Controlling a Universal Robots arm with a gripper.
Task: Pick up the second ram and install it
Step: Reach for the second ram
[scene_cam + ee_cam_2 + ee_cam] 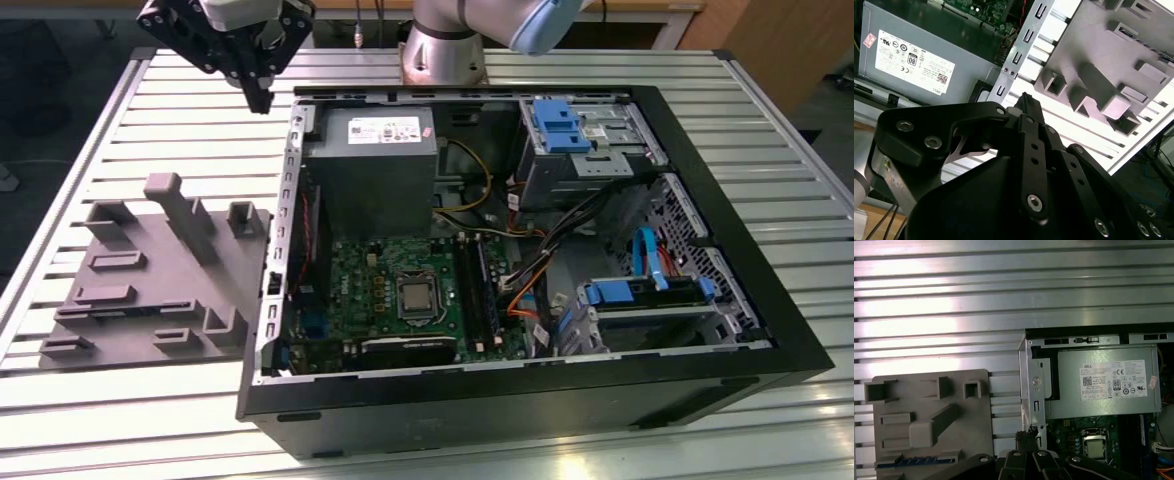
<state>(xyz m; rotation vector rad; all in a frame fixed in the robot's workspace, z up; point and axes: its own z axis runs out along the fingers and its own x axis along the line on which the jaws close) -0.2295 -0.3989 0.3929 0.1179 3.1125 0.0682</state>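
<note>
The second ram looks to be the narrow dark, bluish strip [919, 460] lying flat in a long slot of the grey tray [929, 430]; in the exterior view it is a thin dark line [127, 309] near the tray's [147, 290] front. My gripper [258, 103] hangs high over the table's far edge, between the tray and the case's back corner. Its black fingers meet at a point in both wrist views [1026, 100] [1026, 437], shut with nothing between them. The dark memory slots [474, 285] run beside the processor socket [416, 296] on the green board.
The open black computer case [534, 400] fills the middle of the slatted metal table. The grey power supply [374, 160] sits at its far end, with blue drive bays [561, 125] and cables on the exterior view's right. The tray's upright posts [167, 195] rise below the gripper.
</note>
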